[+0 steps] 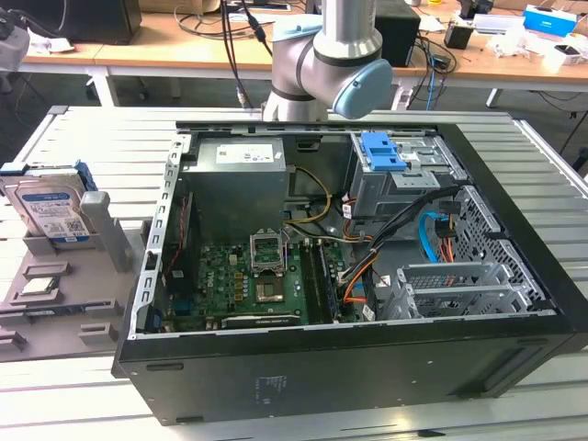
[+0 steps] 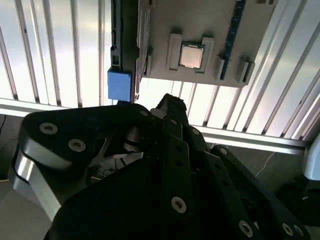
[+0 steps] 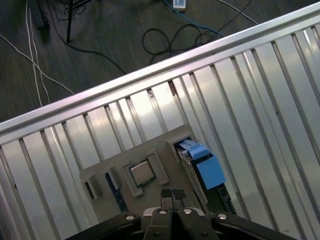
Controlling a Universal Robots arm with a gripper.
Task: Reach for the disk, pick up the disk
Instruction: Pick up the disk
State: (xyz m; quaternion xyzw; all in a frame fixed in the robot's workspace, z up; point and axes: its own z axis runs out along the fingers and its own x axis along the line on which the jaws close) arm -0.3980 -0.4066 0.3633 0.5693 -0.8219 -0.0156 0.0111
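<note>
Arm (image 1: 344, 28): brushed silver tube above a grey, rounded joint housing (image 1: 296, 66), closed by a pale blue round cap (image 1: 365, 87). Gripper (image 3: 172, 195): matte black linkage bars, each pinned with small silver screws (image 2: 179, 204); in the second wrist view, a rounded black side plate (image 2: 92, 125) shows a bright metal edge.

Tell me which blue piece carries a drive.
The disk in the grey tray, exterior view's left; the blue bracket inside the case is bare.
</note>
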